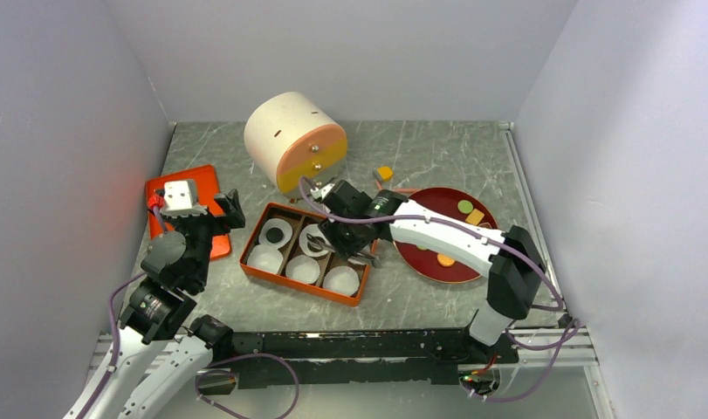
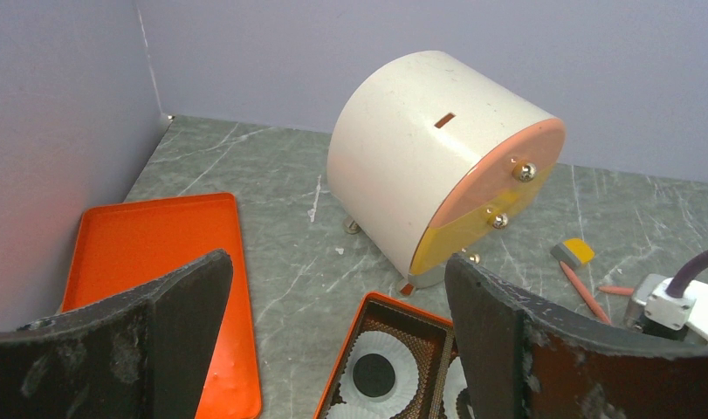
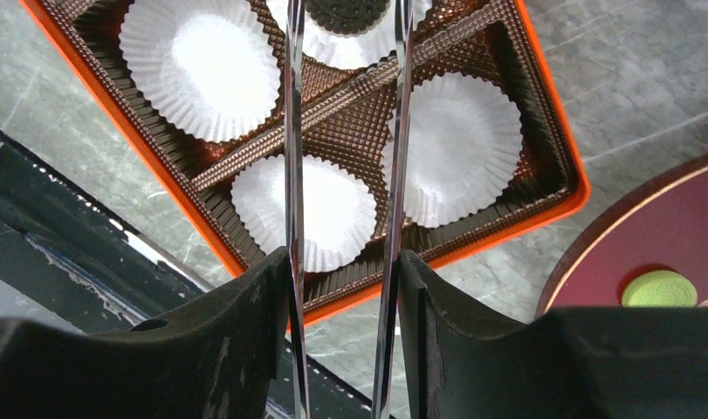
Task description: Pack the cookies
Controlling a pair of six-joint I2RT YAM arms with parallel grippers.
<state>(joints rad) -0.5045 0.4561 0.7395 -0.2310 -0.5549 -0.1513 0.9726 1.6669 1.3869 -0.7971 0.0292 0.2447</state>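
Note:
An orange box (image 1: pixel 245 259) holds white paper cups. A black cookie (image 1: pixel 272 234) lies in the far-left cup; it also shows in the left wrist view (image 2: pixel 374 375). My right gripper (image 1: pixel 340 234) is shut on metal tongs (image 3: pixel 292 131), over the box. The tong tips flank a second black cookie (image 3: pixel 346 10) lying in a far cup. A green cookie (image 1: pixel 464 207), an orange-yellow square (image 1: pixel 475 216) and an orange cookie (image 1: pixel 445 259) lie on the dark red plate (image 1: pixel 420 262). My left gripper (image 2: pixel 337 266) is open and empty, left of the box.
A large white cylinder with a pink and yellow face (image 1: pixel 293 140) lies behind the box. The orange lid (image 1: pixel 202 179) lies at the left by the wall. An orange piece (image 1: pixel 384 173) and thin pink sticks (image 2: pixel 581 288) lie on the table behind the plate.

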